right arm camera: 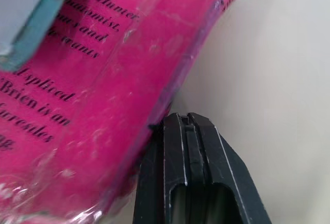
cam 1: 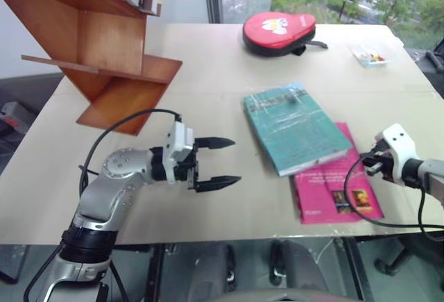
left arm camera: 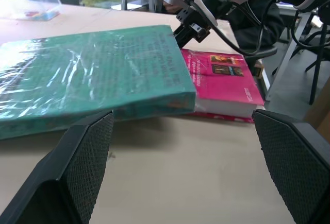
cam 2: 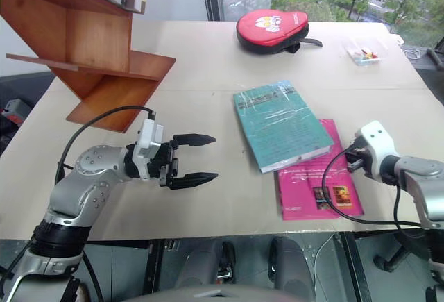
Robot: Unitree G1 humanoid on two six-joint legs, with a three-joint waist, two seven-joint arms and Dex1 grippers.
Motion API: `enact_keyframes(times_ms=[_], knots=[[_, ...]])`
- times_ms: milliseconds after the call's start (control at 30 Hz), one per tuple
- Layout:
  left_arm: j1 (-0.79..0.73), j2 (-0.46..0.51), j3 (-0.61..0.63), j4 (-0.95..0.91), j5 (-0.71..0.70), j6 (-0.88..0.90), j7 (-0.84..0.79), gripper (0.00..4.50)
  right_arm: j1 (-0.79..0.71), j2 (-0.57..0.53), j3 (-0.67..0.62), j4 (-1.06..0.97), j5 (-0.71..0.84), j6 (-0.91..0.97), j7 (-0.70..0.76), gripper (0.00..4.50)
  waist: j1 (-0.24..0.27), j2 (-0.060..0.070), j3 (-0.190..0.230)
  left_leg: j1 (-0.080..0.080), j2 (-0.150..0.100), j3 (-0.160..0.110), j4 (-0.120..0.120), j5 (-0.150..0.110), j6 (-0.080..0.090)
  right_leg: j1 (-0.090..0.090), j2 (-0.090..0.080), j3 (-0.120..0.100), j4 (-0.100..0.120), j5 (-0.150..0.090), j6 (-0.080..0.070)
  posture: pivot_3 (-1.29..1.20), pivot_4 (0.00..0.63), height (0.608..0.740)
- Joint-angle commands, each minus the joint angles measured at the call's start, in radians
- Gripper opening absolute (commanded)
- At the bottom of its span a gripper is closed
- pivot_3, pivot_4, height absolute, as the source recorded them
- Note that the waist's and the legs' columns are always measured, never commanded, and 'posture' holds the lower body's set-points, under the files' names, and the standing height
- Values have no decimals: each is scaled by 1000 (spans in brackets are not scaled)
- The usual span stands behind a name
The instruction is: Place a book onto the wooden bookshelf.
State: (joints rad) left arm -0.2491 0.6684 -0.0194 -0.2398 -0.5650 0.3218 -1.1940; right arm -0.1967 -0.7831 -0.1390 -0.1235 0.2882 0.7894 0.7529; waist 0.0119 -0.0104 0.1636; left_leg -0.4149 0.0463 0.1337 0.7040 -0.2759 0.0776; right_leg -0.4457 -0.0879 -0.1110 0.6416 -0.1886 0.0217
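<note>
- Nearest to me, my left gripper (cam 1: 215, 163) hangs over the bare desk (cam 1: 222, 205) with its two black fingers spread wide and nothing between them, pointing sideways toward the books
- On my right, the right gripper (right arm camera: 188, 123) has its fingers pressed fully together, holding nothing; its tip sits at the outer edge of the pink book (cam 1: 334, 177), right against the cover as far as I can tell
- The pink book lies flat near the front edge of the desk; its glossy cover carries dark print, and in the right wrist view I can read fragments such as "Hunter", "anatomist", "spliced" and "Brien is an"
- Two small picture panels sit on the near end of that cover; I cannot make out what they show
- The book (cam 1: 295, 127) is the thick teal one, lying flat on the desk between the two grippers, its near right corner overlapping the pink book; its cover shines like plastic wrap, and its small print is too fine for me to read
- Farther back on the left, the wooden bookshelf (cam 1: 97, 45) stands on the desk, with slanted reddish boards and a few books upright in its upper bay
- At the far side lies a red zipped case (cam 1: 279, 32) with a pale emblem I cannot read
- Near the far right corner is a small clear tray (cam 1: 370, 56) holding small coloured bits
</note>
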Motion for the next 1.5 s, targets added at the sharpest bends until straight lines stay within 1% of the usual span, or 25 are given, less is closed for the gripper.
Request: enact_keyframes(times_ms=[33,200,267,300,367,400,433,467,533,567,600,633,700,733,800,867,900,967,1033,1133,1167,1233,1300,1500], knots=[[9,13,25,-30,-2,-6,9,4500,-44,20,20,-36,9,-9,-13,74,0,0,0,0,0,0,0,0,0,0,0,0,0,0,0,0,150,740],[28,33,67,-36,-29,51,46,4500,-43,13,15,-49,7,-35,-15,74,1,0,0,0,0,0,0,0,0,0,0,-1,0,0,0,0,150,740],[31,39,94,-35,-48,106,90,4500,-11,-1,-50,-75,45,-67,19,74,2,0,0,0,0,0,0,0,0,0,0,0,0,0,0,0,150,740],[33,43,105,-34,-46,126,114,4500,9,-3,-98,-94,61,-97,24,302,3,0,0,0,0,0,0,0,0,0,0,0,0,0,0,0,150,740],[31,44,122,-22,-58,151,129,4500,80,-28,-186,-173,91,-102,47,877,4,1,1,-1,0,-1,0,0,0,0,0,-1,0,0,0,0,150,740],[25,43,126,-14,-59,157,132,4500,124,-43,-235,-221,99,-93,51,1366,7,1,1,-1,0,-1,0,0,0,0,0,-1,0,0,0,0,150,740],[21,41,130,-7,-60,162,134,4500,167,-55,-282,-265,110,-84,59,2082,7,1,1,-1,0,-1,0,0,0,0,-1,-1,0,0,0,0,150,740],[15,39,132,0,-58,164,136,4500,215,-63,-344,-323,126,-84,73,2254,7,1,1,-1,0,-1,0,0,0,0,-1,-1,0,0,0,0,150,740],[5,38,134,14,-53,164,135,4500,293,-65,-472,-445,200,-55,109,3280,6,1,1,-1,0,-1,0,0,0,0,-1,-1,-1,0,0,0,150,740],[0,37,134,19,-51,163,134,4500,319,-64,-518,-490,235,-38,121,3707,5,2,1,0,0,-1,0,0,0,1,0,-1,0,0,0,0,150,740],[-4,38,134,26,-54,172,133,4500,340,-65,-555,-530,267,-26,129,4309,3,2,1,-1,0,-1,0,0,0,0,0,-1,0,0,0,0,150,740],[-14,39,135,36,-63,192,135,4500,377,-66,-623,-603,346,12,150,4420,2,2,1,0,0,-1,0,0,0,1,0,-1,0,0,0,0,150,740],[-37,42,138,60,-82,246,141,4500,431,-68,-718,-721,469,64,158,4420,1,1,1,0,1,-1,0,0,0,0,0,-1,0,0,0,0,150,740],[-58,43,142,78,-109,305,154,4500,457,-69,-754,-782,527,81,154,4420,2,1,1,1,1,-1,0,0,0,1,0,0,0,0,0,0,150,740],[-113,45,150,120,-149,449,215,4500,478,-80,-786,-858,634,105,104,4420,3,1,0,1,1,-3,0,-2,3,1,0,-1,0,-1,-2,0,150,740],[-169,49,141,168,-178,595,261,4500,462,-100,-773,-898,685,102,39,4420,3,-1,1,1,1,-4,0,-2,4,1,0,-1,1,-1,-2,0,150,740],[-216,32,143,212,-204,704,302,4500,445,-112,-747,-911,713,90,-3,4420,3,-2,1,0,1,-4,0,-2,4,1,0,0,1,-1,-2,0,150,740],[-284,4,146,277,-230,839,360,4500,420,-140,-703,-923,751,73,-66,4420,3,-3,1,1,-1,-4,0,-2,4,2,0,1,1,-2,-3,0,150,740],[-350,-51,160,358,-242,939,418,4500,383,-166,-645,-924,752,48,-120,4420,3,-3,0,0,-2,-4,0,-1,2,2,0,2,1,-1,-2,0,150,740],[-482,-193,236,532,-262,1071,537,4500,336,-193,-558,-924,742,13,-174,4420,7,-7,1,-1,-3,-5,0,0,0,1,0,3,0,0,0,0,150,740],[-513,-225,263,574,-259,1099,568,4500,327,-199,-539,-924,742,6,-189,4420,10,-8,2,-1,-4,-6,0,0,0,2,0,3,0,0,0,0,150,740],[-557,-293,308,639,-246,1104,626,4500,313,-208,-515,-924,748,-10,-219,4420,7,-12,5,-2,-5,-6,0,0,0,2,0,3,0,0,1,0,150,740],[-589,-352,346,690,-241,1098,671,4500,305,-216,-492,-924,750,-28,-251,4420,3,-14,5,-1,-5,-6,0,0,0,2,0,3,0,0,1,0,150,740],[-637,-484,443,783,-237,1064,781,4500,328,-260,-449,-924,760,-88,-324,4420,3,-15,6,-1,-5,-5,0,0,0,2,0,3,0,0,1,0,150,740]])
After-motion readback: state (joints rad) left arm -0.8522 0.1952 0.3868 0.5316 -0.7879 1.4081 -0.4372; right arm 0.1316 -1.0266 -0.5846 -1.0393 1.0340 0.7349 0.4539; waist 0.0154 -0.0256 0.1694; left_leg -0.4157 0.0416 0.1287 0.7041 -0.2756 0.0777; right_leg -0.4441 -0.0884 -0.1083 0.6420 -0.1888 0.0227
